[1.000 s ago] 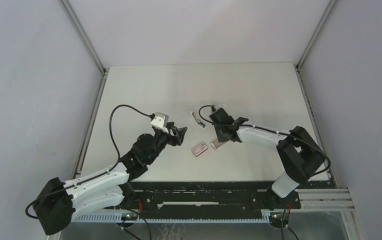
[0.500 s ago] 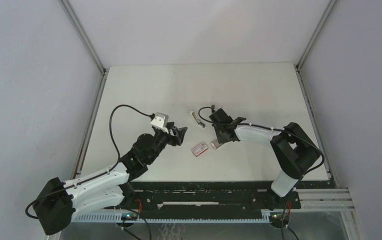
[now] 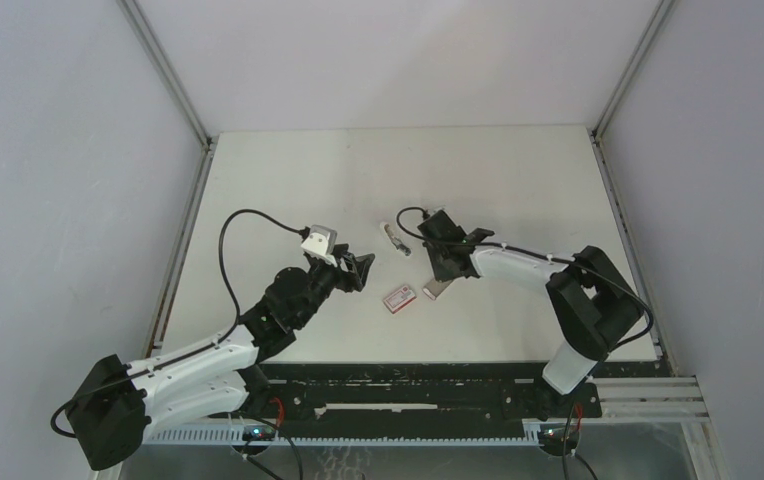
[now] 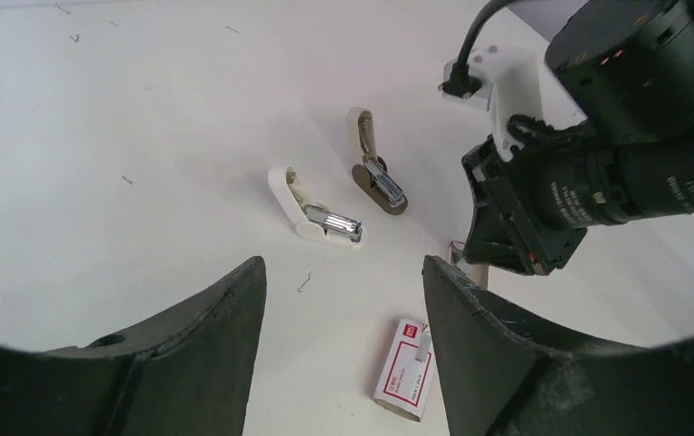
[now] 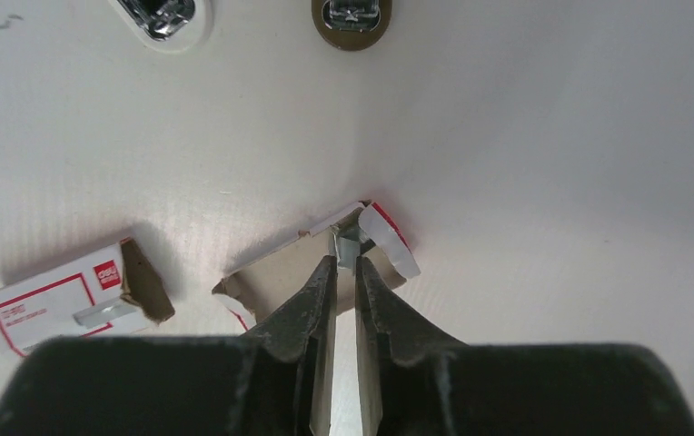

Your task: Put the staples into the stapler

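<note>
Item, my right claw (image 5: 345,262): fingers drawn almost together, tips pinching the silvery staples (image 5: 349,241) at the open end of their small tray (image 5: 275,272), which lies flat on the table (image 3: 308,180). Item, my left claw (image 4: 342,268): fingers spread wide, holding nothing, above the table and apart from everything. Item, stapler (image 4: 314,211): on the table beyond the tray, in two parts side by side, one white with bright metal, one with a brown base. Item, red-and-white box sleeve (image 3: 399,298): on the table, just beside the tray, on my left claw's side.
</note>
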Controlling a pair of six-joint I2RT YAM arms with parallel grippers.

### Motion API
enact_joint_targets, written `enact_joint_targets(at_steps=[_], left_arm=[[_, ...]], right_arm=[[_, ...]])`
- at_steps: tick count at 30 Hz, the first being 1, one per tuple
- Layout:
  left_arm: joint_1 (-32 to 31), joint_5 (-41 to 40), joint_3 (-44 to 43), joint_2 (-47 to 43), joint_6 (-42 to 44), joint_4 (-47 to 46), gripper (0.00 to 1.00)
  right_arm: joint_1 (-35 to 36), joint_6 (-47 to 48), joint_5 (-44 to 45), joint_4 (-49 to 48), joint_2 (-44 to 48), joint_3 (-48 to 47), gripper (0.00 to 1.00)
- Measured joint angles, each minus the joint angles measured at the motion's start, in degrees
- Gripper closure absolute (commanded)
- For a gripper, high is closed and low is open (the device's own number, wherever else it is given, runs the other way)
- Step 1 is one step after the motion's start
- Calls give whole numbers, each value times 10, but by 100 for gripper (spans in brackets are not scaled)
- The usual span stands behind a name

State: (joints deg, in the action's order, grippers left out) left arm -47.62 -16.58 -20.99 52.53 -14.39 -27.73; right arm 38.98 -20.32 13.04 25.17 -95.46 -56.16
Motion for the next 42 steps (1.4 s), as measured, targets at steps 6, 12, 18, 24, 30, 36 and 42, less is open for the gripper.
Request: enact_joint_targets(at_steps=[6, 12, 18, 24, 30, 36, 42], left_arm=[[0, 0, 0, 0, 0, 0, 32], [0, 0, 0, 0, 0, 0, 32], [0, 0, 0, 0, 0, 1, 32], [0, 0, 0, -1, -1, 8, 32], [0, 0, 0, -5, 0, 13, 32], [0, 0, 0, -7, -1, 13, 31], [0, 0, 0, -9, -1, 13, 31]], right_arm=[[-5, 16, 19, 38, 45, -27, 89], [-34, 26, 0, 50, 60, -37, 84], [-34, 16, -44, 43, 40, -36, 72], [-14, -3, -47, 38, -2, -35, 71], [-1, -17, -30, 38, -20, -35, 71], [10, -26, -12, 38, -29, -35, 73], [12, -28, 2, 38, -37, -35, 75]])
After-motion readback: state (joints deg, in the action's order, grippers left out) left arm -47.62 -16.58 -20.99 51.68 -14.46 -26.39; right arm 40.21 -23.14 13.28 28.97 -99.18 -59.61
